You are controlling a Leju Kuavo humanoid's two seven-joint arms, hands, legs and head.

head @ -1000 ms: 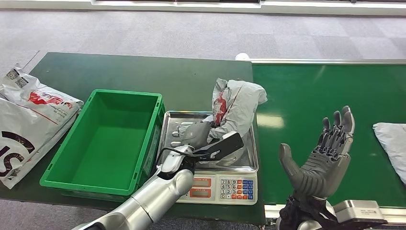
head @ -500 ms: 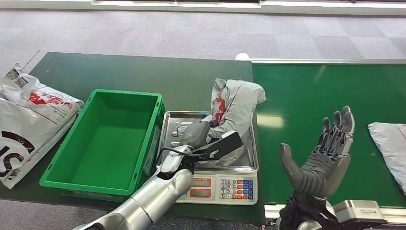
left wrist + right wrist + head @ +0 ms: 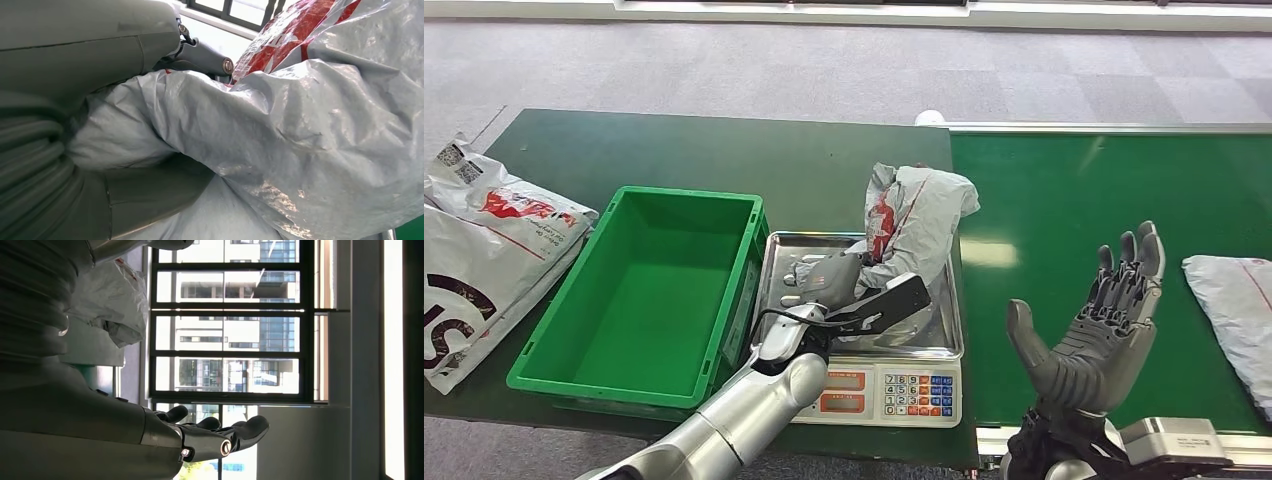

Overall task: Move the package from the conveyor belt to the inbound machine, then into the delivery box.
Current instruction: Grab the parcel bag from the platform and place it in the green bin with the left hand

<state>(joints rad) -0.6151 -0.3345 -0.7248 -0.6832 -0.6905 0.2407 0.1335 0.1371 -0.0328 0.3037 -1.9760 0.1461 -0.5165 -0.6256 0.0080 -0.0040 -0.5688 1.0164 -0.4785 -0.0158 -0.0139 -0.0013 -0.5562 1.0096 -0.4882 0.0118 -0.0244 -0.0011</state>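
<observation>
package (image 3: 914, 225) apparently gripped by left hand (image 3: 829, 278).

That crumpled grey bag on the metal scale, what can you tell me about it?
The package is a soft grey plastic mailer bag with red printing, wrinkled and bunched so it stands up rather than lying flat. It sits on the steel tray of the scale, toward the side nearest the conveyor belt. The left robot hand grips its lower part; the left wrist view shows the shiny, creased film pressed against the fingers.
</observation>
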